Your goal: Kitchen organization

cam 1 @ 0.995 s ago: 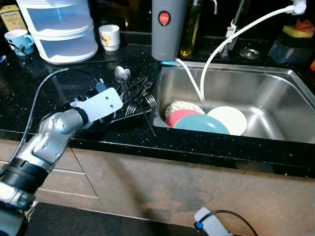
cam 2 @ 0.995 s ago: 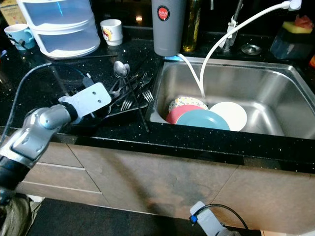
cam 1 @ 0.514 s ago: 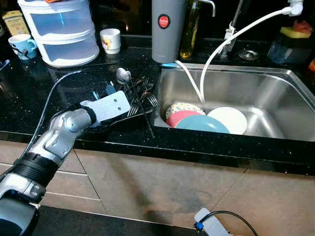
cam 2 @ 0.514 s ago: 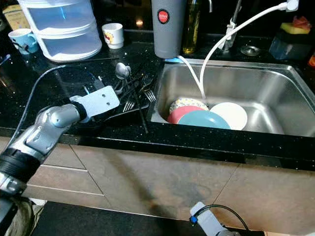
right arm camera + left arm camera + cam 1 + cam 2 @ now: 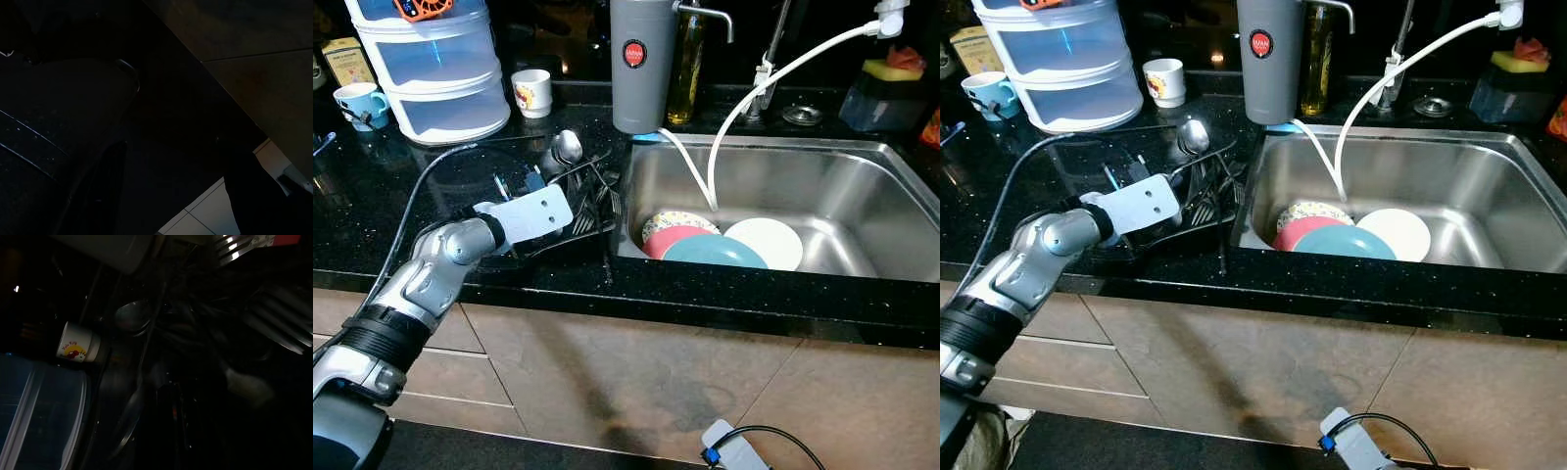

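A tangle of forks [image 5: 602, 201] and a large spoon [image 5: 568, 145] lies on the black counter [image 5: 431, 186] just left of the sink [image 5: 862, 147]. My left gripper [image 5: 570, 196] reaches into this pile from the left, its fingers hidden behind the white wrist plate [image 5: 536, 211]. The left wrist view is dark, with the spoon [image 5: 132, 316] and fork tines [image 5: 281, 328] close ahead. In the sink lean a blue plate [image 5: 715, 252], a white plate [image 5: 769, 240], a pink plate [image 5: 666, 235] and a patterned one [image 5: 677, 215]. My right arm's wrist [image 5: 729, 446] hangs idle low by the cabinet.
A grey cylinder [image 5: 641, 64] and an oil bottle [image 5: 685, 69] stand at the sink's back left corner. A white hose [image 5: 744, 98] droops into the basin. Clear plastic drawers [image 5: 435, 69], a white cup [image 5: 530, 93] and a blue cup [image 5: 357, 103] stand at the back left.
My left gripper has pushed further into the cutlery pile. The spoon and forks have shifted only a little. The camera has drifted slightly.
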{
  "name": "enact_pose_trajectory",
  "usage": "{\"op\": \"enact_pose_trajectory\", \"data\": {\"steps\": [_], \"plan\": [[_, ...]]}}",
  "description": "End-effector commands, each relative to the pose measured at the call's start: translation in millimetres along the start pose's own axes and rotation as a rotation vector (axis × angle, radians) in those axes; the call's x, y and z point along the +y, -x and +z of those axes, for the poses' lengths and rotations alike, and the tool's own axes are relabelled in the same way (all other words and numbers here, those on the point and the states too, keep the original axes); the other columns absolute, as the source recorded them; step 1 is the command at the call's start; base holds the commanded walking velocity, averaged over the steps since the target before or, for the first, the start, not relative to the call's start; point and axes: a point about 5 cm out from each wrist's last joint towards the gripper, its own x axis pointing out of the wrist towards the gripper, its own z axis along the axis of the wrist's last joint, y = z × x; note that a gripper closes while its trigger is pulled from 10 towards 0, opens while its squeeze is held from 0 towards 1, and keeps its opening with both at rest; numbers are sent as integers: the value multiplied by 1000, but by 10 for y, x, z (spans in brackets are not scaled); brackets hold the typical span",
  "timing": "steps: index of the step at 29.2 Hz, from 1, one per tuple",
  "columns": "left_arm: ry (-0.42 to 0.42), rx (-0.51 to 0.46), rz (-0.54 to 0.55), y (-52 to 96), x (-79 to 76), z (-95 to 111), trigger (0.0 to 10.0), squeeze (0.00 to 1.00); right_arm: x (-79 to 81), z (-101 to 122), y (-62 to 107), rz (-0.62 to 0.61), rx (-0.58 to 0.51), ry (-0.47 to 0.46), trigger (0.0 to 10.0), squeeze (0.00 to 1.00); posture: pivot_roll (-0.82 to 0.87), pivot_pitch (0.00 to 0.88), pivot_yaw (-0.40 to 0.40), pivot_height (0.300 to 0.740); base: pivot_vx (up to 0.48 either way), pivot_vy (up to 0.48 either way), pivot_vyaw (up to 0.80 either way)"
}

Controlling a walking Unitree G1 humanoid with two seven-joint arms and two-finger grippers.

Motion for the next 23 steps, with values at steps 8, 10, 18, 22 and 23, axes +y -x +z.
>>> {"op": "enact_pose_trajectory", "data": {"steps": [8,10,18,22,23], "plan": [[100,87,59,17,36,-121,5216,114,-4,12,-1,-6,-5,12,10000,0,17,3,22,740,0,0,0],[118,84,99,56,117,-116,2431,455,-4,13,-1,-6,-4,15,10000,0,20,4,20,740,0,0,0],[190,32,270,157,413,-36,863,0,-5,20,-2,-4,-4,22,10000,0,27,4,18,740,0,0,0],[265,-41,373,216,619,75,0,0,-5,26,-3,-3,-3,25,10000,0,28,0,18,740,0,0,0],[265,-41,373,216,619,75,0,0,-5,26,-3,-3,-3,25,10000,0,28,0,18,740,0,0,0]]}}
